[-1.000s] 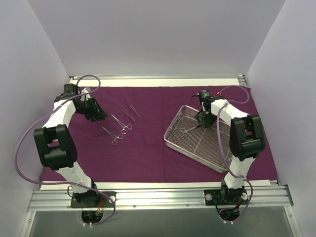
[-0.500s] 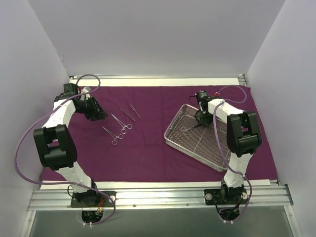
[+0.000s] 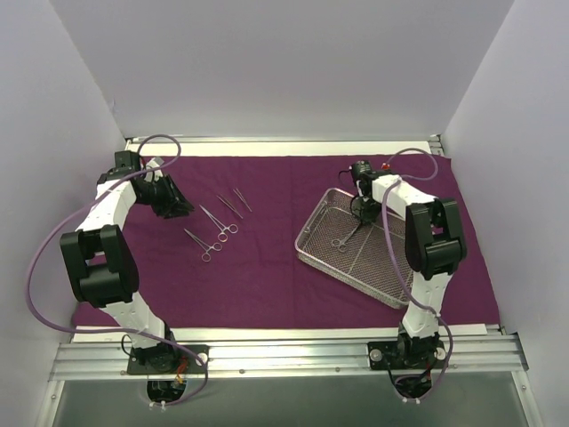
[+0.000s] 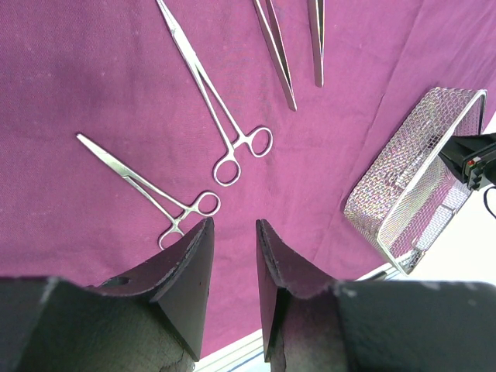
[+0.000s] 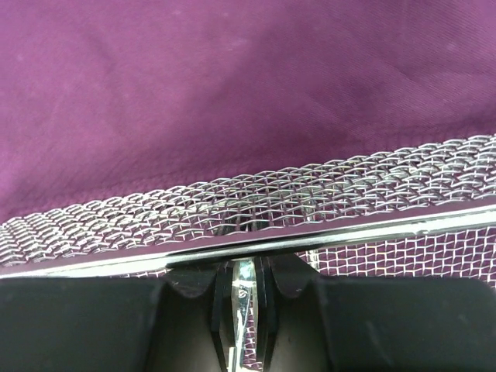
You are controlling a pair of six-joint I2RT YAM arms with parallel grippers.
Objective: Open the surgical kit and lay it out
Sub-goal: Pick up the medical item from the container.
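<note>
Forceps (image 5: pixel 245 288) clamped inside tray rim (image 5: pixel 341 233), cloth (image 5: pixel 232 77) beyond

In the right wrist view the mesh tray (image 5: pixel 310 186) runs off both side edges. The fingers and the bottom edge hide most of the forceps (image 5: pixel 242 302) pinched in the right gripper (image 5: pixel 245 271), so only a silver sliver shows. In the left wrist view the top edge cuts off the tweezers (image 4: pixel 274 54) and the long forceps (image 4: pixel 188 56). From above, the right gripper's fingertips are hidden under its wrist.
</note>
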